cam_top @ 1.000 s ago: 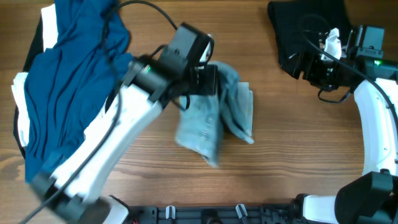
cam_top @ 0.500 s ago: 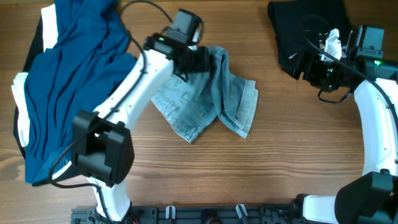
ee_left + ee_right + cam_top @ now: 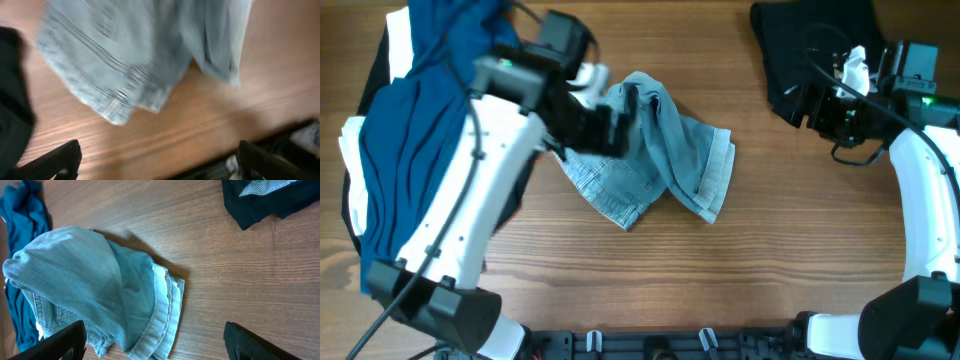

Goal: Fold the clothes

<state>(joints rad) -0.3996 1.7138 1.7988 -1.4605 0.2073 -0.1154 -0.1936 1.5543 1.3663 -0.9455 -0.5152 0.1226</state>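
While the left pincer [image 3: 159, 152] gapes wide, denim shorts [image 3: 140, 50] lie just ahead.

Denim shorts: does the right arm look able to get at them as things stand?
Probably yes. The right gripper sits open beside the black garment, and only bare table lies between it and the near hem of the denim shorts. The left arm hangs over their far side only.

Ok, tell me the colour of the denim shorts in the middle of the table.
The denim shorts are pale, faded blue; the right wrist view shows them best.
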